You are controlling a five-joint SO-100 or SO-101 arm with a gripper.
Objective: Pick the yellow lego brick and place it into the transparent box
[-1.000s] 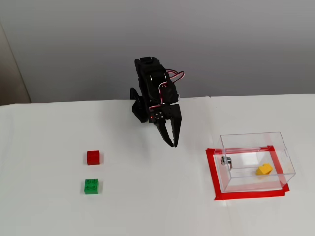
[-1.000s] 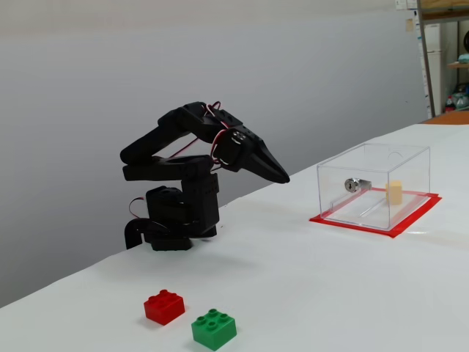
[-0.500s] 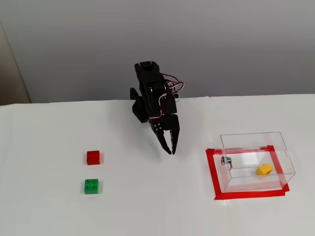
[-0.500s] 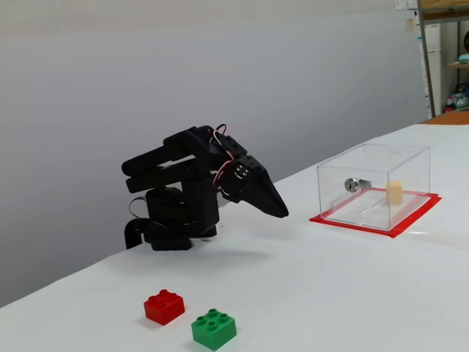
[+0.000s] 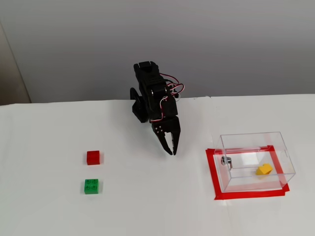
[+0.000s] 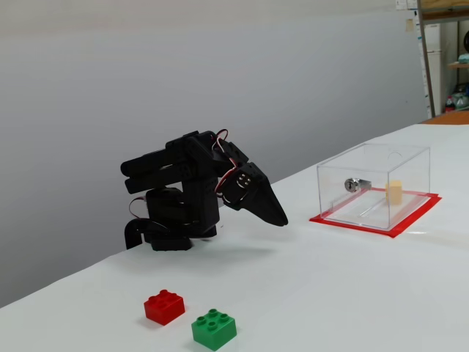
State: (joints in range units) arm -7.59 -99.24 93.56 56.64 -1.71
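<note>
White tabletop [image 5: 147, 206] fills most of both fixed views, smooth and matte, meeting a plain pale grey wall [image 5: 221, 44] behind it; at the right edge of one fixed view, shelving with cluttered items [image 6: 443, 51] and a strip of wooden surface show beyond the table's far end. A rectangle of red tape [image 5: 215, 174] marks the table on the right, and the transparent box [image 5: 253, 139] stands inside that outline, its small metal knob [image 5: 225, 160] on the wall facing the arm. The yellow lego brick [image 5: 264, 169] lies inside the box on its floor, tilted, towards the side away from the knob; through the clear wall it looks pale in the lower fixed view [image 6: 394, 192]. The black arm is folded low over its base near the back of the table, red and white wires looping over it, and its gripper [image 5: 172, 151] points down just above the surface, fingers pressed together and holding nothing. Well apart from the box, on the other side of the arm, a red brick [image 5: 93, 157] and a green brick [image 5: 91, 186] sit near each other, not touching.
</note>
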